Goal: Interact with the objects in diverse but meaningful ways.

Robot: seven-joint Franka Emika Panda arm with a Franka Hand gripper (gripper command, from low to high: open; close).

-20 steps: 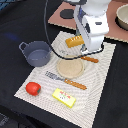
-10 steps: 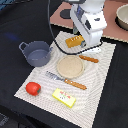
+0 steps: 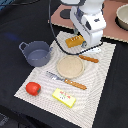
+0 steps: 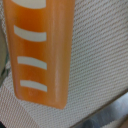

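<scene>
One arm is seen above the far part of the striped placemat (image 3: 65, 75), and its gripper (image 3: 84, 44) is found slightly lower than half a second ago. The fingers are wide apart. The golden bread loaf (image 3: 74, 41) lies on the mat just beside the gripper, and in the wrist view it (image 4: 42, 50) is shown close up, resting flat on the weave; it has not shifted. The grey-blue pot (image 3: 36, 52) stands at the mat's left edge, unchanged. The red tomato (image 3: 33, 88) and the yellow butter block (image 3: 64, 97) lie near the mat's near edge, well apart from the arm. Open mat is left between the butter and the right border.
</scene>
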